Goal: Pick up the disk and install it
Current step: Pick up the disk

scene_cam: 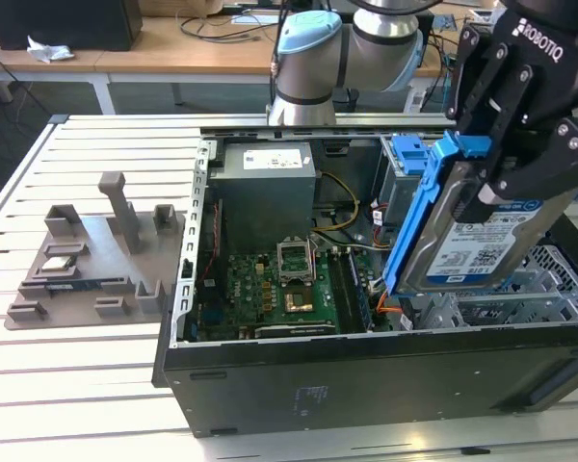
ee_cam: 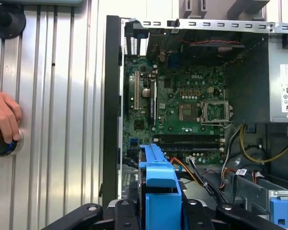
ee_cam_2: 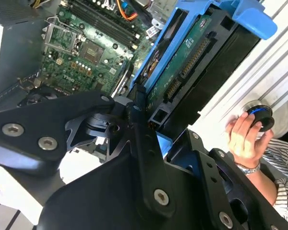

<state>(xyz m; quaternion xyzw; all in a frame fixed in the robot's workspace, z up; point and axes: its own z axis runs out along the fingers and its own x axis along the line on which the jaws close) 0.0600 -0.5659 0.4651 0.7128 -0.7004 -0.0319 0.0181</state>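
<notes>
The gripper (scene_cam: 506, 168) has its black fingers closed on the disk (scene_cam: 477, 241), pinching it near its upper end, so the drive hangs lifted and steeply tilted over the open computer case (scene_cam: 366, 385). In the exterior view the disk sits toward the right, its white label with barcodes facing the camera and its blue side rail running down the edge nearer the motherboard (scene_cam: 270, 289). Whether its lower end touches anything inside the case cannot be told. Below it lies the perforated metal drive cage (scene_cam: 559, 279), and behind it a blue latch sits on a metal drive bay, across a gap from the grey power supply (scene_cam: 267, 173). The case rests on a slatted metal table (scene_cam: 77, 385), with a grey fixture tray (scene_cam: 96, 260) at the exterior view's left. In the second wrist view a person's hand (ee_cam_2: 245, 136) rests on a round black knob (ee_cam_2: 260, 116) on the table beside the case.
</notes>
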